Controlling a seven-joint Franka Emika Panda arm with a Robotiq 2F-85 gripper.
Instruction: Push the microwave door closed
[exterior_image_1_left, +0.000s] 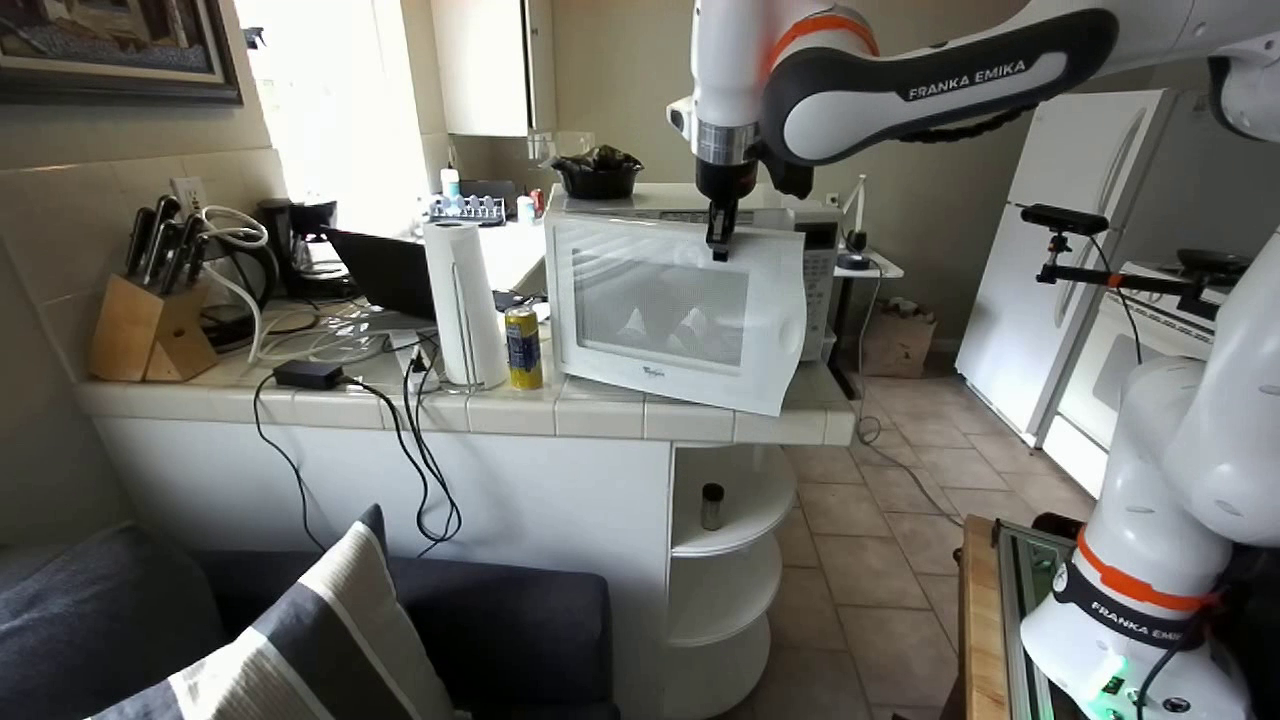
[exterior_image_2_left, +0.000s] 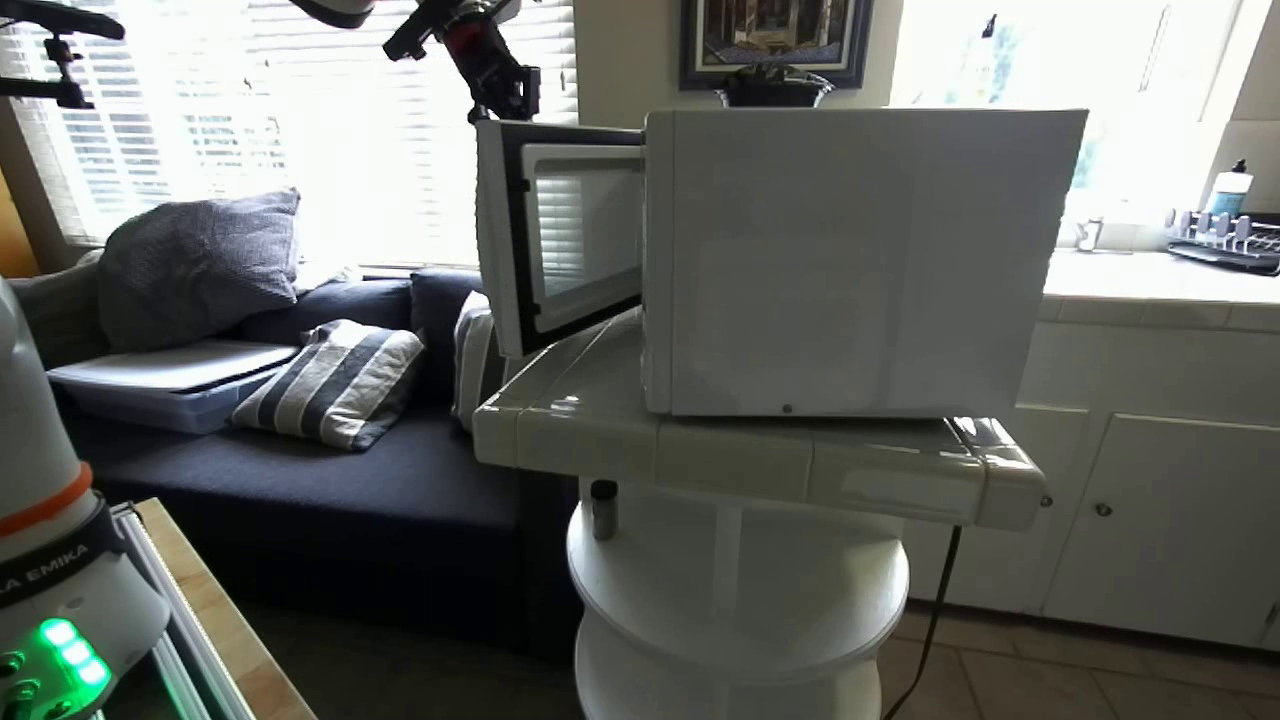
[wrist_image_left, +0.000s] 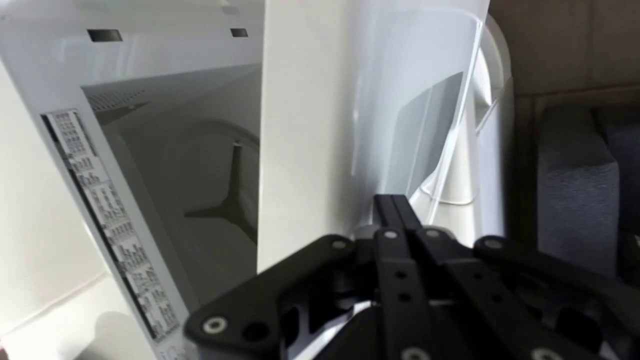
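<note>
The microwave door (exterior_image_1_left: 785, 330) is white with a tinted window and stands partly open. In an exterior view its inner side (exterior_image_2_left: 512, 240) swings out from the white microwave (exterior_image_2_left: 860, 260). In the wrist view the door (wrist_image_left: 305, 125) stands between the open cavity and the floor side, and the microwave's front frame (wrist_image_left: 135, 215) shows at left. My gripper (exterior_image_1_left: 719, 254) points down at the upper part of the door's outer face, toward the free edge. Its fingers (wrist_image_left: 392, 200) are pressed together with nothing between them. I cannot tell whether they touch the door.
The microwave stands on a tiled counter (exterior_image_1_left: 600, 410). A yellow can (exterior_image_1_left: 523, 348), a paper towel roll (exterior_image_1_left: 465, 305) and a laptop (exterior_image_1_left: 385, 270) stand beside it. A black pot (exterior_image_1_left: 598, 173) sits on top. A sofa (exterior_image_2_left: 400, 500) and rounded shelves (exterior_image_2_left: 740, 590) lie below.
</note>
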